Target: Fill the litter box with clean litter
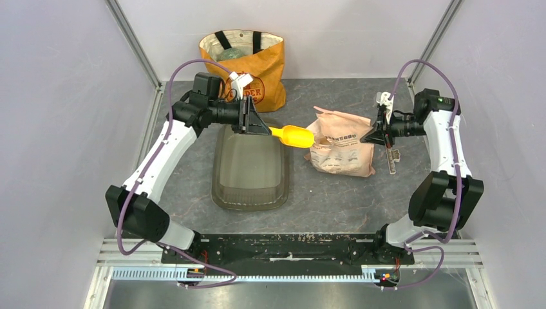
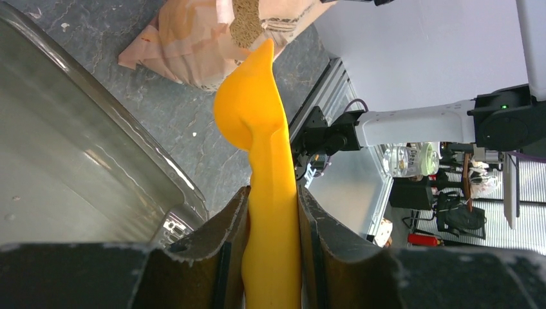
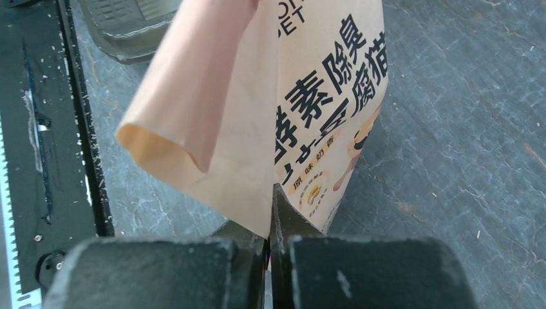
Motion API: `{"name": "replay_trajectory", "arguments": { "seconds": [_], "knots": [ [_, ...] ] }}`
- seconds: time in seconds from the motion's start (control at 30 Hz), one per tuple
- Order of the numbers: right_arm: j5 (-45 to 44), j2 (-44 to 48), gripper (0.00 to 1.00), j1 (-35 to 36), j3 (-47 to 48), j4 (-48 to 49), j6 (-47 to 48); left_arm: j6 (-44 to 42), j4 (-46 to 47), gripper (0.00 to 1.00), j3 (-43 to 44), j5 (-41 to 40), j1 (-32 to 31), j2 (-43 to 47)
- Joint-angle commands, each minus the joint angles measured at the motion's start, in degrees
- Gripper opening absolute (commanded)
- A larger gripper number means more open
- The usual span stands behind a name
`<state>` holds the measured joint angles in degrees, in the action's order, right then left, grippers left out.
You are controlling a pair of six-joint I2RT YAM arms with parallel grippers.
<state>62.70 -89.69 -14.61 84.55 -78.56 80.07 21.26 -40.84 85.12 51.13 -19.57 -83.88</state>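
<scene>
The left gripper (image 2: 272, 206) is partly closed, clamping the handle of the orange plastic scoop (image 1: 297, 136). The scoop's tip is at the mouth of the crinkled pinkish-tan printed bag (image 1: 341, 148). The right gripper (image 3: 270, 215) is pinched fully shut on the bag's edge. The shallow smoky grey-olive plastic litter box (image 1: 251, 168) lies just left of the bag and looks unfilled. The pale beige granular litter (image 2: 244, 26) shows at the bag mouth. Procedure: hold the bag edge taut, drive the scoop in low, lift it level, and tip only once over the tray.

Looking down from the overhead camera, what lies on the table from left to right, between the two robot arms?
Translucent smoky grey plastic litter box → orange plastic scoop → crinkled pinkish-tan printed bag.
</scene>
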Motion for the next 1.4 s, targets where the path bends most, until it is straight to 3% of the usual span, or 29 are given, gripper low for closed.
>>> {"name": "replay_trajectory", "arguments": {
  "seconds": [0.0,0.27,0.43,0.53,0.73,1.07,1.37],
  "knots": [
    [11.13,4.33,0.00,0.09,5.07,-4.76,2.86,1.33,2.35,0.02,3.57,1.84,0.26,-1.39],
    [10.46,4.68,0.00,0.19,4.25,-13.21,13.24,1.96,1.17,0.02,10.52,-0.40,-0.71,-8.12],
    [11.26,4.98,0.00,0.88,4.93,-13.16,12.84,-3.12,-5.33,0.02,14.71,0.58,-4.33,-11.95],
    [11.10,4.34,0.00,1.29,6.20,-12.68,11.51,-4.24,-5.40,0.02,14.19,5.10,-5.23,-12.38],
    [10.87,3.22,0.00,2.28,7.61,-11.57,10.41,-9.03,-5.75,0.02,14.10,4.65,-9.43,-12.27],
    [10.48,2.86,0.00,4.74,10.61,-10.95,9.71,-5.07,-7.68,0.02,16.16,-13.61,-7.76,-16.43],
    [10.08,1.86,0.00,8.14,12.88,-10.23,8.15,-6.10,-11.08,0.02,20.78,-24.74,-13.73,-19.91]
  ]
}}
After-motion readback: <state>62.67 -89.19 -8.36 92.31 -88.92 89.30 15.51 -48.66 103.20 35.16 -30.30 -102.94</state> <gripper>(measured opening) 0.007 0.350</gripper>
